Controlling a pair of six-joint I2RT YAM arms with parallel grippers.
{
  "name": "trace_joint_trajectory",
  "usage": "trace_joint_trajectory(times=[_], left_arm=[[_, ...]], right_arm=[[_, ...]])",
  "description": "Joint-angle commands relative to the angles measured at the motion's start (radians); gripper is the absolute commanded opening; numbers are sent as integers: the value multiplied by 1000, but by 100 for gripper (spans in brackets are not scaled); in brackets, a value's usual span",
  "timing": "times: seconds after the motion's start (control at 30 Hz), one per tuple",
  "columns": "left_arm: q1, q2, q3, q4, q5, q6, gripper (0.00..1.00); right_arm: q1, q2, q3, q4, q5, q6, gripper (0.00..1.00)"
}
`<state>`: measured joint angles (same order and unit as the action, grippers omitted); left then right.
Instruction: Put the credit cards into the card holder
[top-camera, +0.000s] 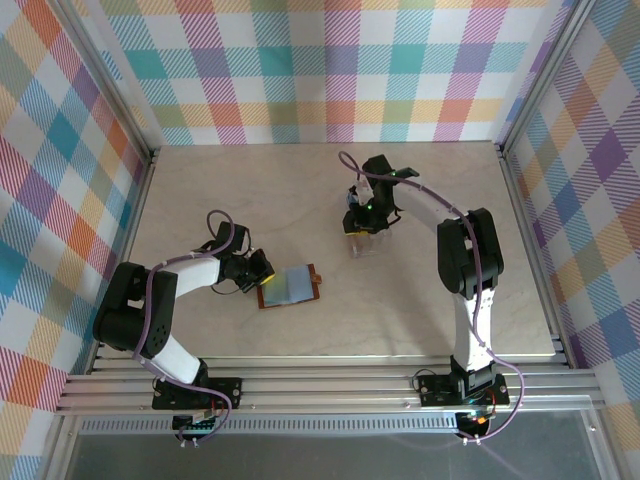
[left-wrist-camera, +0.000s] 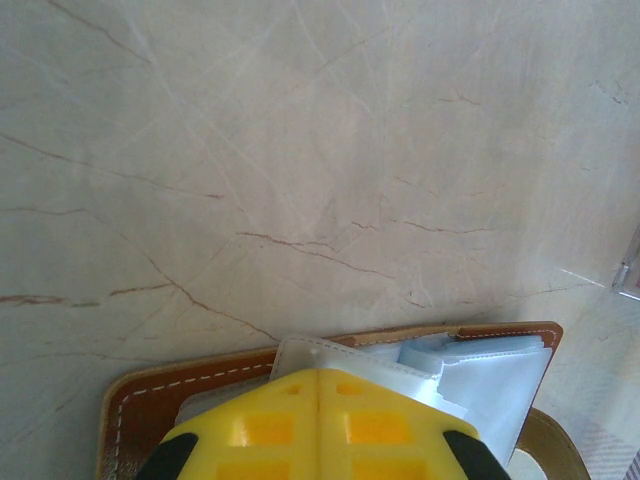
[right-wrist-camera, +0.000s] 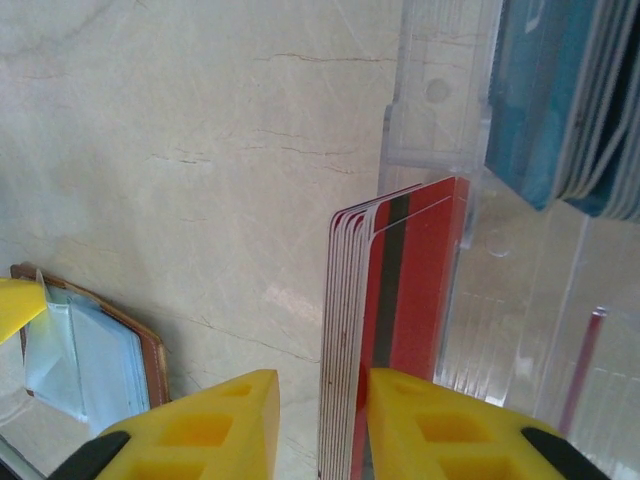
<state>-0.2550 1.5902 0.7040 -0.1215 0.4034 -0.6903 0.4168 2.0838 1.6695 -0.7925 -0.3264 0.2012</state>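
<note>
Top: left gripper (top-camera: 258, 270) sits on the open card holder (top-camera: 292, 288), likely pinning it flat on the bench (top-camera: 300, 200), with right gripper (top-camera: 360, 218) well apart over the clear tray (top-camera: 372, 241); left wrist: jaws together, pressed on the clear pockets (left-wrist-camera: 490, 380); right wrist: jaws apart, edge of the red credit cards (right-wrist-camera: 415, 290) in the gap, not clamped.

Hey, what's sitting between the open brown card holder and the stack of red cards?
Nothing; in the right wrist view, bare tabletop runs from the card holder to the red cards.
</note>
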Motion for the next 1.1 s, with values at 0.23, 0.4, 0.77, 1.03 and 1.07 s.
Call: trace_joint_trajectory(times=[0.23, 0.4, 0.77, 1.03, 1.07], left_arm=[[-7, 72, -50, -137, -106, 15, 0], [-7, 73, -49, -139, -107, 15, 0], [-6, 74, -48, -139, -106, 16, 0], [-6, 70, -50, -140, -107, 16, 0], [-6, 70, -49, -140, -107, 16, 0]], right_arm=[[-6, -21, -8, 3, -27, 3, 21], [-6, -24, -9, 4, -33, 3, 16], [-9, -37, -11, 0, -28, 3, 7], [-9, -55, -14, -7, -7, 13, 0], [-12, -58, -16, -8, 0, 17, 0]])
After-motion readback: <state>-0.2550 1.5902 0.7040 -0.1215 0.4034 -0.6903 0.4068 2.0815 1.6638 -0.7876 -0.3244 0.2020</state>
